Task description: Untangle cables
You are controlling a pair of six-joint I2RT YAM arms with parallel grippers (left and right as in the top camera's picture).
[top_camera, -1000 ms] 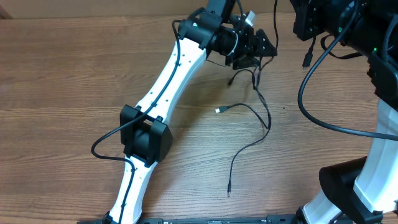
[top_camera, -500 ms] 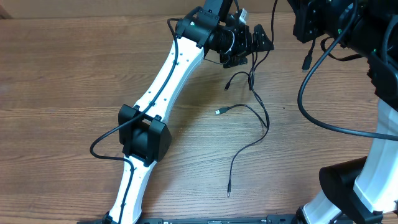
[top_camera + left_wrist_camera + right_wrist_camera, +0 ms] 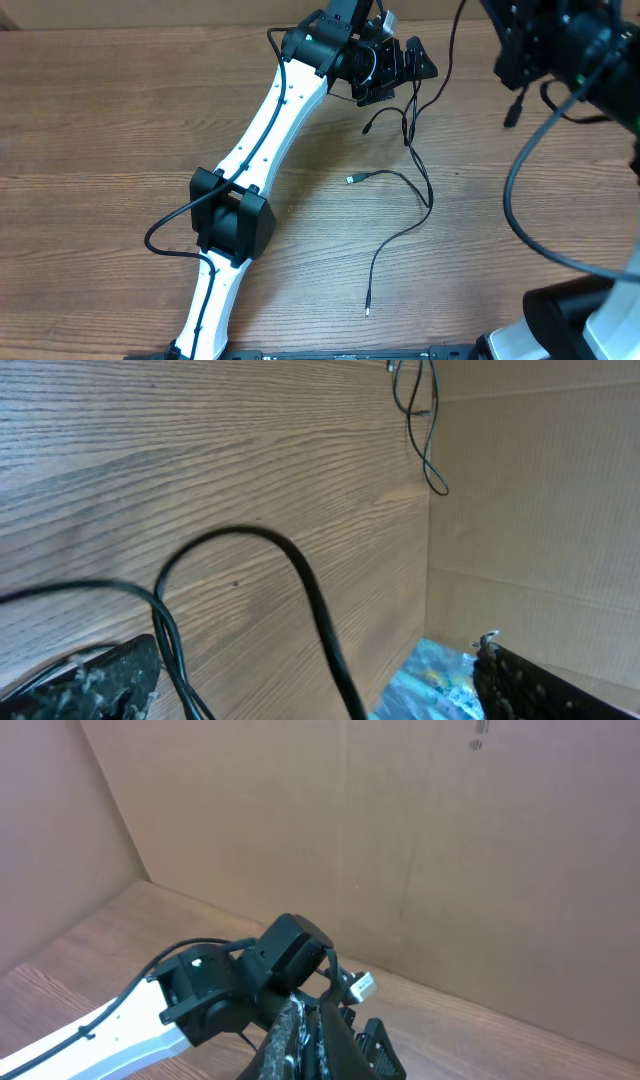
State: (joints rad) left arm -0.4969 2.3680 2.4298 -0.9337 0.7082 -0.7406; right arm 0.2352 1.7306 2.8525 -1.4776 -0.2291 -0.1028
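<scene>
Thin black cables (image 3: 418, 172) lie tangled on the wooden table, with plug ends at the middle (image 3: 351, 178) and near the front (image 3: 367, 311). My left gripper (image 3: 396, 66) stands open over the tangle's far end. In the left wrist view, cable strands (image 3: 318, 622) run loose between its wide-apart fingers (image 3: 85, 682). One strand (image 3: 447, 55) rises from the tangle toward the right arm (image 3: 560, 45). My right gripper (image 3: 312, 1012) is shut, with a thin cable (image 3: 330, 966) coming out at its fingertips.
Brown cardboard walls (image 3: 400, 840) close in the table's far side. A crinkled blue object (image 3: 432, 680) lies by the wall in the left wrist view. The left arm (image 3: 262, 140) stretches diagonally across the table. A plug (image 3: 512, 113) dangles below the right arm.
The left gripper has opened wider. The right arm has moved to the right, drawing the rising strand with it.
</scene>
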